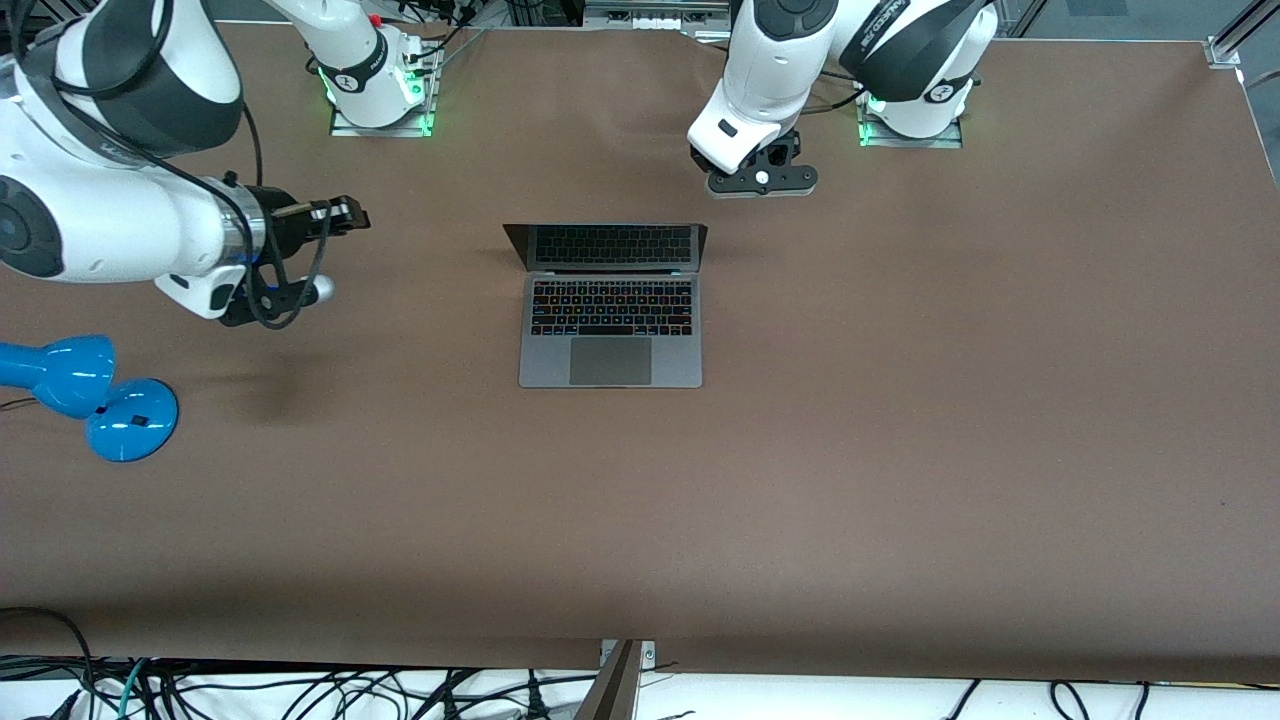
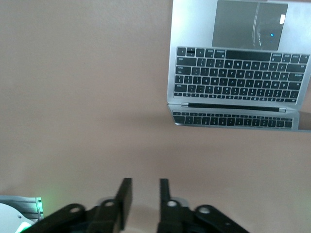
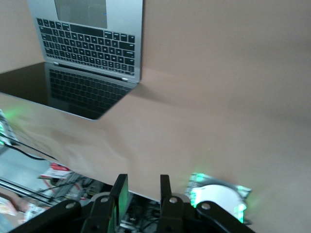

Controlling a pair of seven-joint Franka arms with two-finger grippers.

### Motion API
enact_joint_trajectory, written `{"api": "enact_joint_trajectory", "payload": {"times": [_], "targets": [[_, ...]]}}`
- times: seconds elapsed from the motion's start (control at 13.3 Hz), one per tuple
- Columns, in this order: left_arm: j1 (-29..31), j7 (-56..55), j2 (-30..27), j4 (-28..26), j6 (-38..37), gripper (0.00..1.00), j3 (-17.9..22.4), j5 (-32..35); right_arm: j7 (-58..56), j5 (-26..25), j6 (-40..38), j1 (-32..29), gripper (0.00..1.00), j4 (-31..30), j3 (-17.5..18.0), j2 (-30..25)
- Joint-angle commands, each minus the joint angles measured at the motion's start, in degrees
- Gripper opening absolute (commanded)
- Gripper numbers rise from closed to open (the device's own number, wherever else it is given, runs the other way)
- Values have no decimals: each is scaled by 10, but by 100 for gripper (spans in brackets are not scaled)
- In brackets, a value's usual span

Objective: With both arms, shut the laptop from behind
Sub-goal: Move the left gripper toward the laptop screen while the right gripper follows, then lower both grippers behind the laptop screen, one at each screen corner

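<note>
The laptop [image 1: 610, 315] was seen lying open on the brown table [image 1: 900, 450], about midway between the two arms' ends and somewhat nearer the robots' bases than the front camera. Its lid was raised, with the dark screen facing the front camera and the keyboard mirrored in it; the trackpad edge was the part nearest that camera. The left gripper [image 2: 145, 201] was held in the air over bare table between the left arm's base and the lid's hinge edge, not in contact with the laptop. In the left wrist view its two black fingers [image 2: 124, 199] were seen standing parallel with only a narrow gap between them, and nothing was gripped. The right gripper [image 1: 345, 215] was held over bare table toward the right arm's end, well apart from the laptop. In the right wrist view its fingers [image 3: 120, 196] were likewise drawn close together, a slim gap left, and nothing was held. A blue lamp [image 1: 85, 390] was seen resting on the table at the right arm's end, nearer the front camera than the right gripper's arm.
</note>
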Motion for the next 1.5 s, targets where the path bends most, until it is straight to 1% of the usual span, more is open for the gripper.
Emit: {"api": "enact_joint_trajectory", "payload": {"times": [0.0,0.15,0.3,0.53,0.67,0.82,0.97,1.2,1.35,1.43], "targets": [[-6,-7,14,-1,21,0,-9,-11,74,23,-7,34,24,9,-2,11],[-6,-8,20,-1,29,0,-12,-11,118,25,-3,62,15,9,-2,19],[-11,-13,30,-1,33,0,-12,-11,153,53,-3,78,9,9,-2,34],[-18,-34,56,-1,46,0,-12,-11,159,62,-3,95,7,9,-2,56],[-21,-53,72,0,62,0,-12,-11,160,62,-4,107,4,9,-2,71],[-28,-59,85,0,75,0,-12,-10,178,75,-4,119,0,9,-2,87],[-29,-59,96,0,80,0,-12,-4,208,94,2,136,0,9,-2,99],[-29,-59,108,1,92,0,-11,-3,211,97,17,145,0,9,-2,120],[-29,-59,122,1,104,0,-10,-2,211,109,17,153,0,9,-2,130],[-28,-59,130,3,108,0,-9,10,211,109,18,155,0,9,-2,136]]}}
